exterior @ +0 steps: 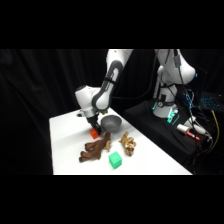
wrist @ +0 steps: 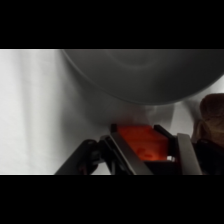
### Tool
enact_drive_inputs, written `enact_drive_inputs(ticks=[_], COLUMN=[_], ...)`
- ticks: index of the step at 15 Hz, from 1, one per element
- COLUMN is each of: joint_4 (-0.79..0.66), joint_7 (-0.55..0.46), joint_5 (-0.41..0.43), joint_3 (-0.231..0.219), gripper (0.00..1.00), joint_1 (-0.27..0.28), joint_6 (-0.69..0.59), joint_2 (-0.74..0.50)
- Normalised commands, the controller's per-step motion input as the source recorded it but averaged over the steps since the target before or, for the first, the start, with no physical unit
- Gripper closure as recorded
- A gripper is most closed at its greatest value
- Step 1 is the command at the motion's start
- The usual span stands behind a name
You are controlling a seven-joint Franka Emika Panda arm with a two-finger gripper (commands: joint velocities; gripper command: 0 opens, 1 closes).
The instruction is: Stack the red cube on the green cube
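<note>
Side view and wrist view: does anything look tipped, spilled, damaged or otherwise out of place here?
Nothing stands out. The red cube sits between the gripper fingers, close beside the grey bowl. The green cube rests flat on the table, apart from the brown toy and tan lumpy object.

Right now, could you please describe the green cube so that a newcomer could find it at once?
On the white table, look toward its near edge, away from the grey bowl. The green cube sits there alone, in front of the brown lumpy toy and the tan lumpy object. It is the only mint-green, flat-sided thing.
</note>
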Motion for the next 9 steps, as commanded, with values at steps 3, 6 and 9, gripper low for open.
enact_drive_inputs(ticks=[3, 6, 9], joint_4=[-0.11, -0.16, -0.17], joint_7=[-0.01, 0.11, 0.26], joint_5=[-0.026, -0.092, -0.176], joint_3=[-0.015, -0.068, -0.149], gripper=[0.67, 0.67, 0.67], joint_1=[0.047, 0.125, 0.205], joint_6=[-0.01, -0.15, -0.33], joint_2=[-0.15, -0.32, -0.46])
